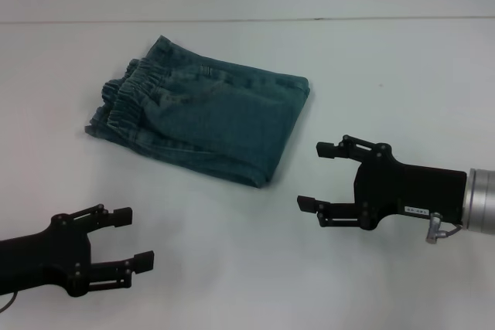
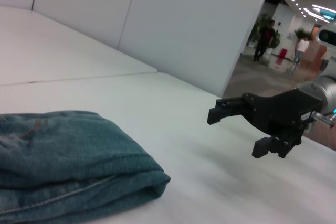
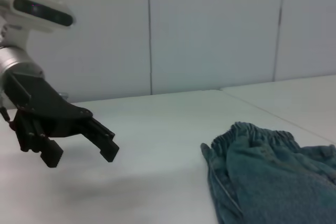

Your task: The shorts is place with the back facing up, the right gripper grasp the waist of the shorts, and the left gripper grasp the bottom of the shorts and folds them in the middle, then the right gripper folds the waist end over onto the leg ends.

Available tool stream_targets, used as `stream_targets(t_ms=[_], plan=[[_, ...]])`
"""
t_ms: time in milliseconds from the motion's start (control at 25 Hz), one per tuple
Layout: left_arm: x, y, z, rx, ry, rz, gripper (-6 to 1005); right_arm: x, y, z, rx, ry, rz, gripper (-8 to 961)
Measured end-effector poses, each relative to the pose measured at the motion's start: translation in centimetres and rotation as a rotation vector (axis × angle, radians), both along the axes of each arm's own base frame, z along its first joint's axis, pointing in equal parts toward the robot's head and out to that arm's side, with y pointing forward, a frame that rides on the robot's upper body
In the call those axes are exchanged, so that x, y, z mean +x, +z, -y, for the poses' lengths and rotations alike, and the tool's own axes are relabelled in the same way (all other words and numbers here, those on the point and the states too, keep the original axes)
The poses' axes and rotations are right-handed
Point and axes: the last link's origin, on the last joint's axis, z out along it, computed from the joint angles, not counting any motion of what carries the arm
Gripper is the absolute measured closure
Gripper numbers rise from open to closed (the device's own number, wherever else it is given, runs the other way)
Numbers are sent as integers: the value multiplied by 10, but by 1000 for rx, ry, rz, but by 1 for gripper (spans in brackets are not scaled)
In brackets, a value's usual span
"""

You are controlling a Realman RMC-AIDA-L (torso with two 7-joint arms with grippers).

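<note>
The teal denim shorts lie folded in a compact stack on the white table, the gathered elastic waist at the stack's left end. They also show in the left wrist view and the right wrist view. My left gripper hovers open at the front left, apart from the shorts. Right of the stack, my right gripper is open and holds nothing. The left wrist view shows the right gripper farther off, and the right wrist view shows the left gripper.
The white table stretches around the shorts, with a seam line across its far side. White wall panels stand behind. An open hall with people shows beyond the right arm.
</note>
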Motion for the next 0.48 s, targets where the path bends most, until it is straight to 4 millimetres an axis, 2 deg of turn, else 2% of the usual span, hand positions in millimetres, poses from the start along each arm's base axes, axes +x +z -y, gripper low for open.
stream_targets(t_ms=[480], plan=[[-1,-1,0,-57,13,-26,103,-7,-7,-8,-25,41,13,29]])
